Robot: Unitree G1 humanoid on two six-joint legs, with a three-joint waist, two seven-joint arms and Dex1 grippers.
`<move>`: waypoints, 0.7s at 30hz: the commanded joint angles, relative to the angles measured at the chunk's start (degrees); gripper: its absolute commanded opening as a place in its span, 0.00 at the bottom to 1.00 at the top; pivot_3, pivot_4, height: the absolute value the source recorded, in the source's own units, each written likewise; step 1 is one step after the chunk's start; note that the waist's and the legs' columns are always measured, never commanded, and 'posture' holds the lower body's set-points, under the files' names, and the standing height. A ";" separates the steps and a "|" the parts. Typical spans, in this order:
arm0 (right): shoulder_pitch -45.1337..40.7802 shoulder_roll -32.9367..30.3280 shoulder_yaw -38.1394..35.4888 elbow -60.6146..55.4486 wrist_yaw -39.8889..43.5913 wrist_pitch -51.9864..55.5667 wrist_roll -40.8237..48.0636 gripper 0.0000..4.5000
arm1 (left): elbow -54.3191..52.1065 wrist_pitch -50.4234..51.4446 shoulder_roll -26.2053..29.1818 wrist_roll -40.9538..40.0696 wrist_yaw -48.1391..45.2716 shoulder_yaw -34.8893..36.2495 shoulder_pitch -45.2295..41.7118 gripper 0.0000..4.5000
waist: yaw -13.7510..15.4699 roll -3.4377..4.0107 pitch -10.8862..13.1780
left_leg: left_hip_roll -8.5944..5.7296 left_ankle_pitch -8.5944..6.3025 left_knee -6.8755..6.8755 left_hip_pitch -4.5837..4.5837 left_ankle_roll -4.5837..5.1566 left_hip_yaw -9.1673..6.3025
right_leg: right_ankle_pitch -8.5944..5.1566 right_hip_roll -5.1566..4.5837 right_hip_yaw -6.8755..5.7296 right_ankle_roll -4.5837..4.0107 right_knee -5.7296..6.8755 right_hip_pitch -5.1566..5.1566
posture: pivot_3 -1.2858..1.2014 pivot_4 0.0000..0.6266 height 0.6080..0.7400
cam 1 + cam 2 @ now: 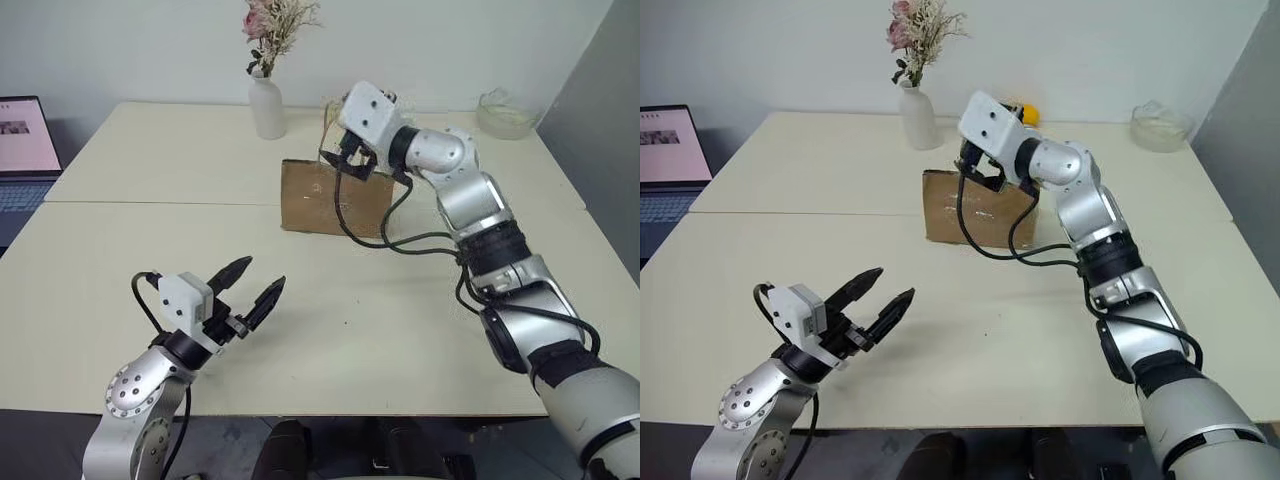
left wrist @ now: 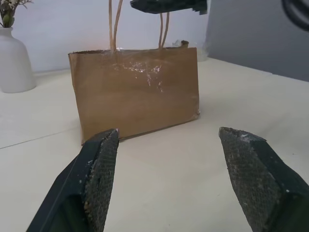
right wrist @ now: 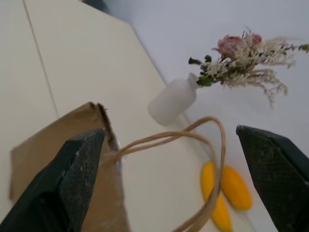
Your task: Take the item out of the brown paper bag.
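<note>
The right gripper (image 1: pixel 975 165) hangs over the open mouth of the brown paper bag (image 1: pixel 330 195), its two black fingers spread wide with nothing held between them. In the right wrist view one twine handle (image 3: pixel 193 140) loops up through the gap between the fingers (image 3: pixel 77 179), touching neither as far as can be told. The bag stands upright toward the far middle of the cream table (image 1: pixel 400 330); its inside is hidden from every view, so the item cannot be made out. A black cable from the arm drapes across the bag's front.

The left gripper (image 1: pixel 250 290) hovers above the near table at about seven o'clock from the bag, well apart from it, its fingers also apart and empty, pointed toward the bag.

At about eleven o'clock from the bag, a white vase (image 1: pixel 267 105) holds dried flowers. Behind the bag, two yellow fruits lie on the table, largely hidden behind the right wrist in the head views. A clear bowl (image 1: pixel 1160 125) sits at the far right corner; a laptop (image 1: pixel 25 150) is cut off at the left edge.
</note>
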 commanded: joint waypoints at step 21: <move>54.37 -4.88 -13.11 -64.49 -6.90 27.52 22.93 1.00 | 42.87 0.13 8.56 9.39 -3.24 -5.01 -49.86 0.32 | 0.06 -0.15 -0.09 | -0.20 0.02 0.15 0.12 -0.03 -0.13 | -0.18 0.45 -0.13 0.31 0.36 0.08 | 0.52 0.24 1.00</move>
